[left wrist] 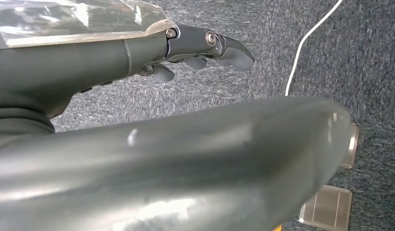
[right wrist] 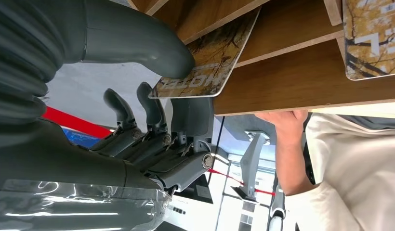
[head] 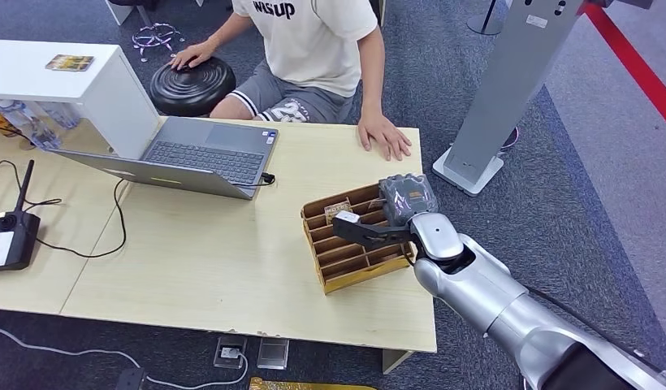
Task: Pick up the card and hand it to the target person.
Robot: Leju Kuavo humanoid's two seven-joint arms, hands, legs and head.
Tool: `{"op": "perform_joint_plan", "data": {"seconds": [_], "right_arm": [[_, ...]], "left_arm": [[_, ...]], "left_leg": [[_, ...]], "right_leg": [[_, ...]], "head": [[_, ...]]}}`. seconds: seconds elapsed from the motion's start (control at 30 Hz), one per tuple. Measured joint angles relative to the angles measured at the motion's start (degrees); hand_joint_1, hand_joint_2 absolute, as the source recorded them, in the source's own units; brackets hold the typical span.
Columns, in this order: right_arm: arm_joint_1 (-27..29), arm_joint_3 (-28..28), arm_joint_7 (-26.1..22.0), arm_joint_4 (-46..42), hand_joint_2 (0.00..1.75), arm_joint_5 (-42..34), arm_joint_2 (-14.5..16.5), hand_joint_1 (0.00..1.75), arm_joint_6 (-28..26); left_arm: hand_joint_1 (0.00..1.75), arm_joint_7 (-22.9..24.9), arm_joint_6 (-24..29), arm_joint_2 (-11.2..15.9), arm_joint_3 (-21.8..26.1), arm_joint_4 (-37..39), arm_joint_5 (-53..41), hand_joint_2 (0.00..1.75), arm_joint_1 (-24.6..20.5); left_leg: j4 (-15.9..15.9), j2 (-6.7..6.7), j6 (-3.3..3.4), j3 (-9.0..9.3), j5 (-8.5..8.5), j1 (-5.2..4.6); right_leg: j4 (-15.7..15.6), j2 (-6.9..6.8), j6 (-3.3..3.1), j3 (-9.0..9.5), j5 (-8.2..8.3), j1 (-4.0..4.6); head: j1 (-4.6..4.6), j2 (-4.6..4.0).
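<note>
A slotted wooden card rack (head: 343,262) stands near the right end of the light wooden table (head: 200,268). My right hand (head: 392,213) reaches over the rack's far right part. In the right wrist view its thumb (right wrist: 138,41) lies on a yellow-brown printed card (right wrist: 207,60) that sticks out of a slot, and a dark finger (right wrist: 190,114) sits against the card's other face, so the card is pinched. A second card (right wrist: 372,38) rests in a neighbouring slot (head: 339,208). My left hand (left wrist: 205,48) hangs over grey carpet and holds nothing.
A person in a white T-shirt (head: 313,41) sits across the table, one hand (head: 385,134) flat on its far edge. An open laptop (head: 208,154), black cables, a black controller (head: 9,236), a white cabinet (head: 62,77) and a grey floor stand (head: 508,89) are around.
</note>
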Motion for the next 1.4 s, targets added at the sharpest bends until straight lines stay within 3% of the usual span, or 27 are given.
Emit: {"op": "perform_joint_plan", "data": {"seconds": [0.63, 1.13, 1.3, 1.4], "right_arm": [[-0.9, -0.7, 1.2, -1.3, 1.75, -2.1, 0.0, 1.59, 0.7], [-6.4, -6.2, 10.0, -20.6, 1.75, -6.3, -5.4, 1.59, 8.0], [-6.3, -6.9, 10.4, -25.6, 1.75, -6.5, -6.7, 1.59, 8.4], [-5.0, -7.3, 8.0, -26.7, 1.75, -4.1, -7.0, 1.59, 4.6]], "left_arm": [[0.00, -1.1, 0.3, 0.3, -0.3, 0.0, 1.3, 0.00, 0.0], [0.00, -0.1, 0.3, 0.6, -0.5, 0.0, 2.9, 0.00, 0.2], [0.00, 0.0, 0.3, 0.6, -0.7, 0.0, 3.0, 0.00, 0.2], [0.00, 0.0, 0.0, 0.6, -0.8, 0.0, 2.9, 0.00, 0.2]], "left_leg": [[0.0, 0.01, 0.01, -0.01, 0.01, 0.00], [0.1, 0.01, 0.01, -0.02, 0.01, 0.00], [0.1, 0.02, 0.01, -0.02, 0.01, 0.00], [0.1, 0.01, 0.01, -0.02, 0.01, 0.00]], "right_leg": [[0.0, 0.02, 0.03, -0.01, 0.03, 0.00], [0.0, 0.02, 0.04, -0.01, 0.04, 0.00], [0.0, 0.02, 0.04, -0.01, 0.04, 0.00], [0.0, 0.02, 0.04, -0.01, 0.04, 0.00]], "head": [[-0.01, 0.00], [0.03, 0.00], [0.02, 0.00], [0.02, 0.00]]}}
